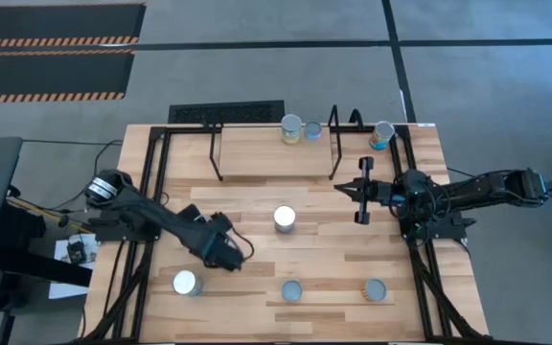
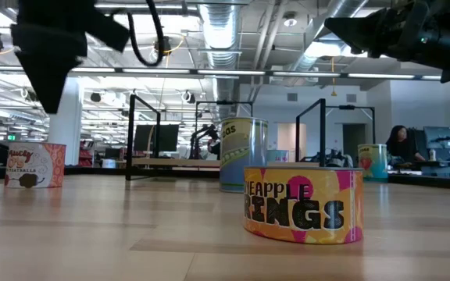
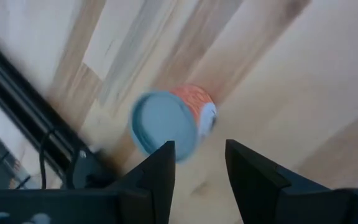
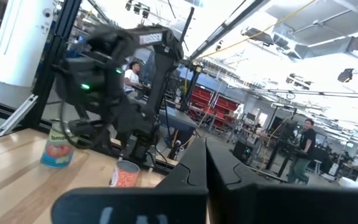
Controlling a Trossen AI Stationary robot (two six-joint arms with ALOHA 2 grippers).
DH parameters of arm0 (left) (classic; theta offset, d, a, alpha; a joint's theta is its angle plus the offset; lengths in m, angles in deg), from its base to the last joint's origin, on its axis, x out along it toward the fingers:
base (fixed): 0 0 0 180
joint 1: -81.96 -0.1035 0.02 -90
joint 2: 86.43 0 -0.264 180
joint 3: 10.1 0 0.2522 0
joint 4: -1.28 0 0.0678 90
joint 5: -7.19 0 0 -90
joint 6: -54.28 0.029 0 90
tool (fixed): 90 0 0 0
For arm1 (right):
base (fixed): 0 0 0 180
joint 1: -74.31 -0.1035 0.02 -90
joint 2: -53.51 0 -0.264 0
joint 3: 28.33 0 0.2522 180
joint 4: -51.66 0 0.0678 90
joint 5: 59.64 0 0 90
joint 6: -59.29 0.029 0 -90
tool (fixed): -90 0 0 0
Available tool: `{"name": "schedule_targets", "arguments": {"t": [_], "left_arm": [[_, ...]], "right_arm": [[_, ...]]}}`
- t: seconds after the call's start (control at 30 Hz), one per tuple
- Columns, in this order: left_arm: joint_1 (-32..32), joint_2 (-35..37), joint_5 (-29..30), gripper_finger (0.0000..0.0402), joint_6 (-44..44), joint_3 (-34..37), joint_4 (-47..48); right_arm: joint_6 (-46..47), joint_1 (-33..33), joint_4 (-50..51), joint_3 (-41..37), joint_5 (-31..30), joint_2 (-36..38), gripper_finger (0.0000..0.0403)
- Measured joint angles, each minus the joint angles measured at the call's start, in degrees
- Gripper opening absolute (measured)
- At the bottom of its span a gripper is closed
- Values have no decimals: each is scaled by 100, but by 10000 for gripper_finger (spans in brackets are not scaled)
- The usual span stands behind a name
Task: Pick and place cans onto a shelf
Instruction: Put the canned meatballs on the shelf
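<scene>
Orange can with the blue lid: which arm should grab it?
Left. Its open gripper points right at the can, which sits just ahead of it. The right gripper is shut, over by the shelf.

Orange-labelled can point(image 3: 169, 121) with grey-blue top on pale wooden table point(image 3: 303, 74).
</scene>
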Motion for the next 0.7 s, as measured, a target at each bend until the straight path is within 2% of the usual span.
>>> {"name": "schedule_targets", "arguments": {"t": [0.13,0.33,0.5,0.7], "left_arm": [[-307,610,-244,130,290,779,-726],[-502,1492,-421,130,44,1826,-1537],[-610,1668,-635,130,281,2324,-2220],[-727,1587,-583,128,522,2566,-2270]], "right_arm": [[-8,-2,-4,0,2,0,6],[-22,-4,-99,-2,1,2,5],[13,-79,-97,-2,0,0,5],[-69,-197,-261,-2,-4,0,5]]}}
